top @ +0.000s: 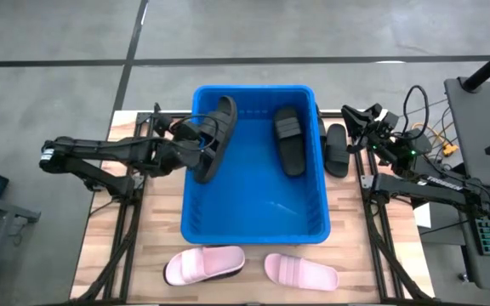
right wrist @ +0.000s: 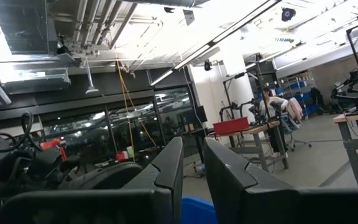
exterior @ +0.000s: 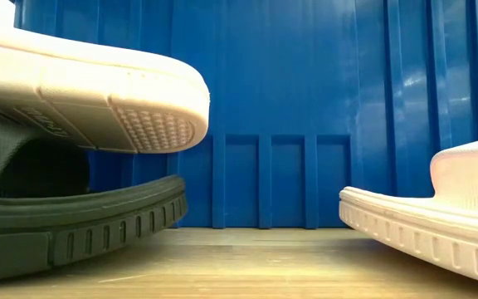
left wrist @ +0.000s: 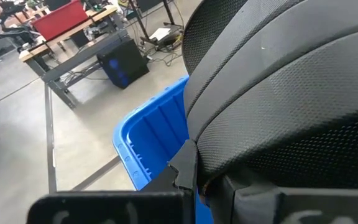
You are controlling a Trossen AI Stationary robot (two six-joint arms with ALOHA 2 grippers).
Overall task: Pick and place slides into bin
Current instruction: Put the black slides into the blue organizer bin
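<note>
Left arm: reaches in from the table's left edge, stretched almost level toward the bin's left wall, wrist at the rim.
Left gripper (top: 196, 143): at the bin's left rim, near the far left corner; fingers pinched on a black slide (top: 215, 136), which fills most of the left wrist view (left wrist: 291, 93).
Held slide: tilted on its side, one end up at the far rim, the other toward the near side, held up above the bin along the left wall; clear of the bin floor as far as the high view tells.
Right arm: folded back at the table's right edge, wrist raised and aimed out into the room.
Right gripper (top: 353, 115): beside the bin's far right corner, outside it; fingers (right wrist: 166, 174) stand with a narrow gap between them and hold nothing.
Bin (top: 253, 229): blue, mid-table; its wall fills the low view (exterior: 305, 100).
Slide in bin (top: 289, 140): black, lying flat near the right wall, far half.
Slide outside (top: 336, 149): black, on the table just beside the bin's right wall, near the right gripper.
Pink slides: two on the table in front of the bin's near wall, left one (top: 204, 264) and right one (top: 301, 271), apart from each other.
Low view: a pink slide (exterior: 81, 91) rests on top of a black one (exterior: 73, 224) at left; another pink sole (exterior: 438, 224) at right.
</note>
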